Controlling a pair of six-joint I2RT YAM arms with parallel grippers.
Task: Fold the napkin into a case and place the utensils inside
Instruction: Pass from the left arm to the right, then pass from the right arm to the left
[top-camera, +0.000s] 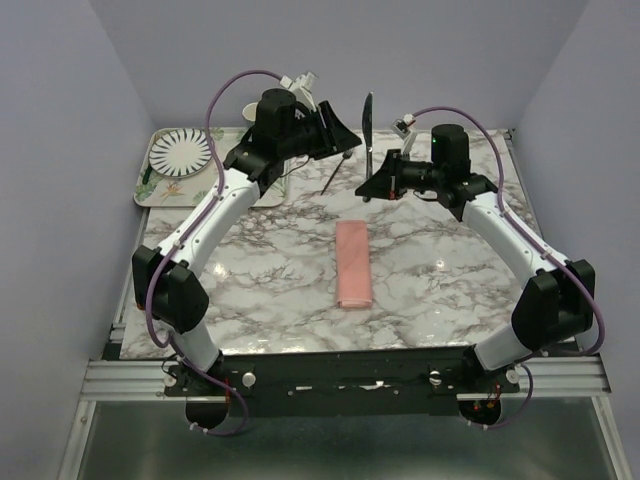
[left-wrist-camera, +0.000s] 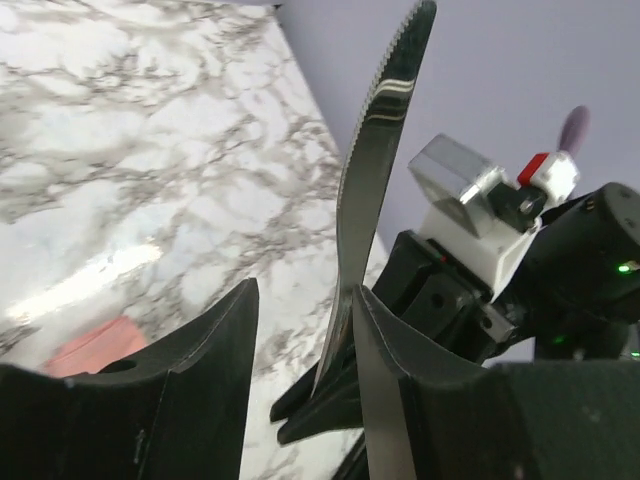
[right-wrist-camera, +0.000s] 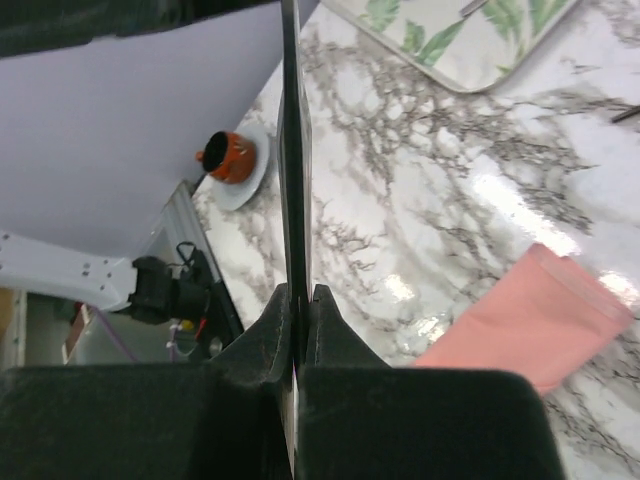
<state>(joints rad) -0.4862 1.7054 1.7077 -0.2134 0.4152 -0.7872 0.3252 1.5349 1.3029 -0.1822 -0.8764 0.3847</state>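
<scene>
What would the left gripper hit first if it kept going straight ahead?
Probably the knife, standing between the left gripper's open fingers and held by the right gripper; exact depth is unclear.

Marbled white table (top-camera: 440, 275), plain lilac walls (top-camera: 60, 100)

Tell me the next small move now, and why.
Probably draw the left gripper back, clear of the silver metal table knife. Its jaws stand open around the knife, while the right gripper is shut on it, off the table. The folded salmon-pink cloth case lies flat at mid-table, waiting.
</scene>
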